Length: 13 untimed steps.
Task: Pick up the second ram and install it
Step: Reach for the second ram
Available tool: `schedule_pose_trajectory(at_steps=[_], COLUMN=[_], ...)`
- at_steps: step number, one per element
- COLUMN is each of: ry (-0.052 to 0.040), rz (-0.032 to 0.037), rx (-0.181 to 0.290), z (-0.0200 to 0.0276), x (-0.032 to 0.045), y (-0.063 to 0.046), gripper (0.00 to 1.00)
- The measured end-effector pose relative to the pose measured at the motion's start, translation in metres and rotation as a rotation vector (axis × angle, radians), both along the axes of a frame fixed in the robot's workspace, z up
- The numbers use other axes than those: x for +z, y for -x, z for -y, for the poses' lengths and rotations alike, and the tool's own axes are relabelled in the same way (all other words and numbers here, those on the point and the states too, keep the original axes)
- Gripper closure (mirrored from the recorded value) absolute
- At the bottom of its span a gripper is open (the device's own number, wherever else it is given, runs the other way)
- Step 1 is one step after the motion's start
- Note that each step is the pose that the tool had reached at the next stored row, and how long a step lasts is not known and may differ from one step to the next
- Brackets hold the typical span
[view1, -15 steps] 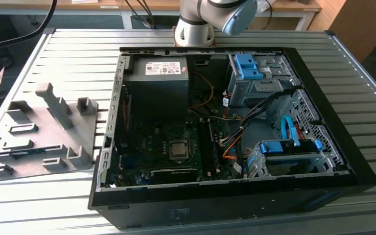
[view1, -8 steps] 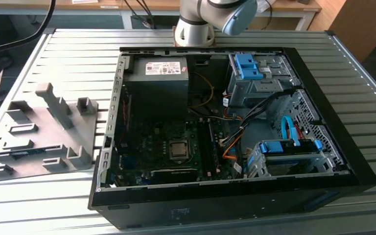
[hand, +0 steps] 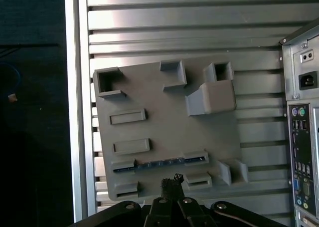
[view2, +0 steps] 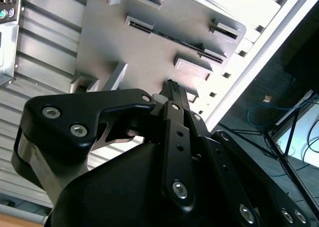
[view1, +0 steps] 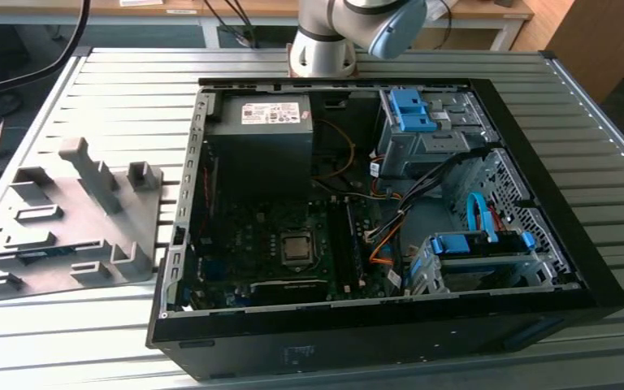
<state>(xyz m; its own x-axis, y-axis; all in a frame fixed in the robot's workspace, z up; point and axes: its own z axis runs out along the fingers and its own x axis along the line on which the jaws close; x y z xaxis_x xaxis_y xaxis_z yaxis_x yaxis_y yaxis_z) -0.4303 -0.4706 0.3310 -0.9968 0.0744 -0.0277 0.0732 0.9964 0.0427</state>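
One ram (hand: 159, 163) lies in the grey tray (hand: 164, 122); the end effector (hand: 172, 181) is pinched together.

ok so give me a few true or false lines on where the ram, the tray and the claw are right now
1. The ram stick sits in a slot of the grey tray. True.
2. The claw is holding the ram stick. False: the stick lies in the tray, and the claw hangs over the tray, shut on nothing.
3. The computer case lies on the slatted table with its side open. True.
4. The grey tray is inside the computer case. False: it lies on the slatted table beside the case, on the exterior view's left.
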Motion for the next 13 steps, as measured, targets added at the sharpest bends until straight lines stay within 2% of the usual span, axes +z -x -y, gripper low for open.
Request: schedule_pose_trajectory(at_steps=[13], ry=[0.0003], rz=[0.0000], rx=[0.000], z=[0.0048], x=[-0.0121], y=[0.006], gripper=[0.90])
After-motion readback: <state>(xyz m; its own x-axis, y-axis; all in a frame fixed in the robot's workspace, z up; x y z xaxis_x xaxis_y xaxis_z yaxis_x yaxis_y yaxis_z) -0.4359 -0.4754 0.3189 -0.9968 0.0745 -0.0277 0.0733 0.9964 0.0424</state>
